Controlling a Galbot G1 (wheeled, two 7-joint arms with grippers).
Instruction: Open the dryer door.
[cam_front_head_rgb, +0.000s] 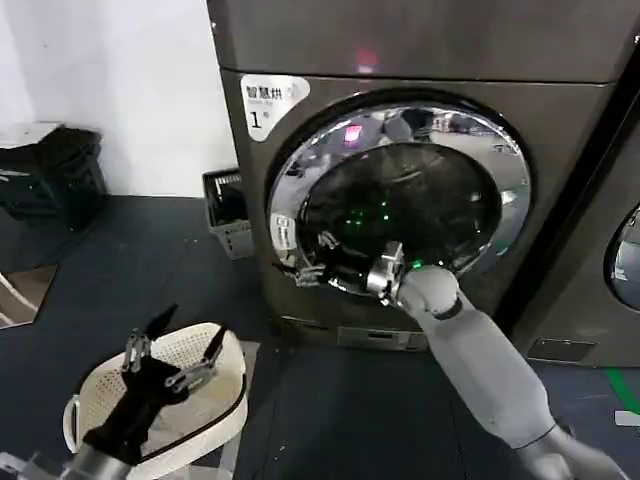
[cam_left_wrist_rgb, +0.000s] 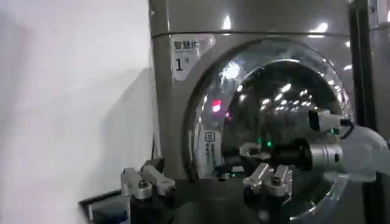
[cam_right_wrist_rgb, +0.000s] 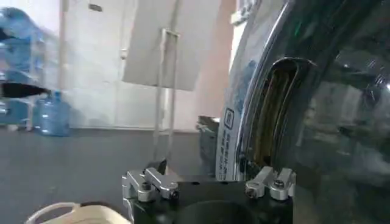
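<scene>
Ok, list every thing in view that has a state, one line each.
Dryer door: appears shut against the dryer.
Right end effector: open, at the door's left rim, gripping nothing.
Left end effector: open, empty, over the basket.
Basket: upright on the floor; nothing seen in the visible part.

Just ahead of the right tool (cam_front_head_rgb: 312, 262), the round dryer door (cam_front_head_rgb: 400, 198) pairs a mirror-glossy chrome ring with smooth dark tinted glass. Around it, the bronze-grey dryer (cam_front_head_rgb: 560, 150) has a brushed, satin metal front. Beneath the left tool (cam_front_head_rgb: 172, 352) sits a matt perforated white plastic basket (cam_front_head_rgb: 232, 385).
</scene>
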